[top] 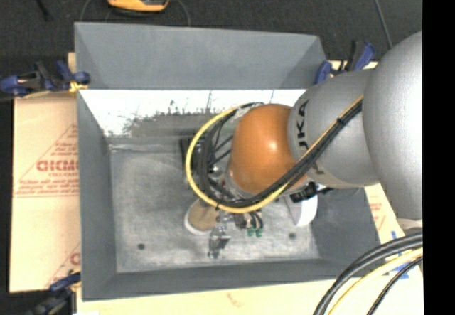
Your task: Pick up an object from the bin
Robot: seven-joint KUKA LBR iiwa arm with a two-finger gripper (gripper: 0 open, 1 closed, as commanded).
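Closest candidate looks like a round tan thing with a pale rim [197, 218], lying flat on the bin [142, 193] floor near the front wall, about mid-width. The gripper [219, 241] is down low just beside it, toward the front, and honestly I can't tell if it's spread or pinched. Some small green bits [253, 232] sit just right of it, and a white object [306, 211] lies further right. Nothing looks lifted, so I'd say the grab and the raise are both left to do.
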